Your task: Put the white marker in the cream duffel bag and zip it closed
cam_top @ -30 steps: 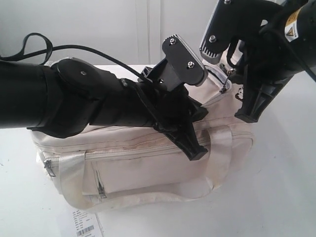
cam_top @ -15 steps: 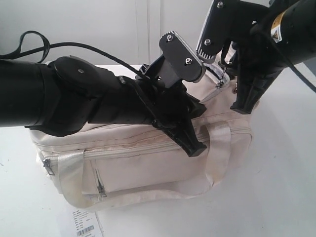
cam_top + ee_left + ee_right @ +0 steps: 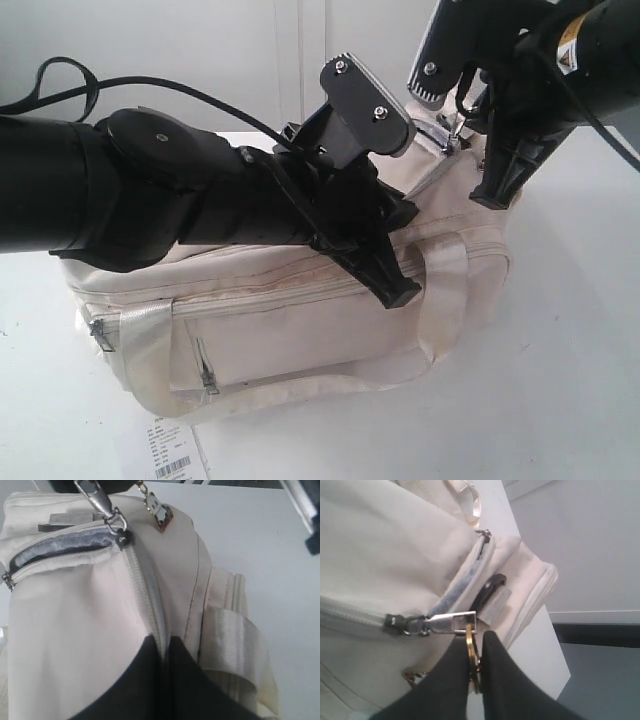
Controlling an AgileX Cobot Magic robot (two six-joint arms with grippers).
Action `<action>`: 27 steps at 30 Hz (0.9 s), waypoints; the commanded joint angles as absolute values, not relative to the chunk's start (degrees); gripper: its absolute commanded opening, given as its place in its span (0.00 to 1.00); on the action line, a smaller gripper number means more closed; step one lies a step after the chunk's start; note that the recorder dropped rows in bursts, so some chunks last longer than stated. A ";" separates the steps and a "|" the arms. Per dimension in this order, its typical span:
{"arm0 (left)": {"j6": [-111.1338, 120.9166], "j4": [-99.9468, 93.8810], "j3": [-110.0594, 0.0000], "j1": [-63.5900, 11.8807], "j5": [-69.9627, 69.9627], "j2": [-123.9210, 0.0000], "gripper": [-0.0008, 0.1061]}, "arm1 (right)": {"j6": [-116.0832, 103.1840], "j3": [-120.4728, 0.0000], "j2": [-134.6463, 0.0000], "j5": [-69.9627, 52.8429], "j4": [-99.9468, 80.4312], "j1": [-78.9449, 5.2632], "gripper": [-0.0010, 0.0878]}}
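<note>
the right gripper [image 3: 476, 641] pinches the gold ring [image 3: 470, 652] of the zip pull at one end of the bag [image 3: 300, 335]. the left gripper [image 3: 161, 641] is clamped on the bag's top, over the closed zip.

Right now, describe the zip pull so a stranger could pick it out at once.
Find the cream duffel bag on the white table and follow its top zip to the end by the right gripper. A silver clasp leads off the slider to the gold ring, the pull. Unlike the small charm dangling nearby, it sits pinched between the gripper's black fingers.
</note>
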State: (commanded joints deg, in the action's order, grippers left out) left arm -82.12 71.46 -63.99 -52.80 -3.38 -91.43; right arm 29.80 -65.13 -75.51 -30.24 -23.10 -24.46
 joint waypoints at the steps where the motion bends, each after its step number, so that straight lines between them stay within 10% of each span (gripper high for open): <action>1: -82.12 71.46 -63.99 -52.80 -3.38 -91.43 0.01 | 29.80 -65.13 -75.51 -30.01 -23.10 -24.12 0.01; 27: -82.23 71.46 -62.66 -52.80 -1.76 -91.30 0.01 | 29.80 -67.54 -82.33 -21.75 -23.14 -23.95 0.01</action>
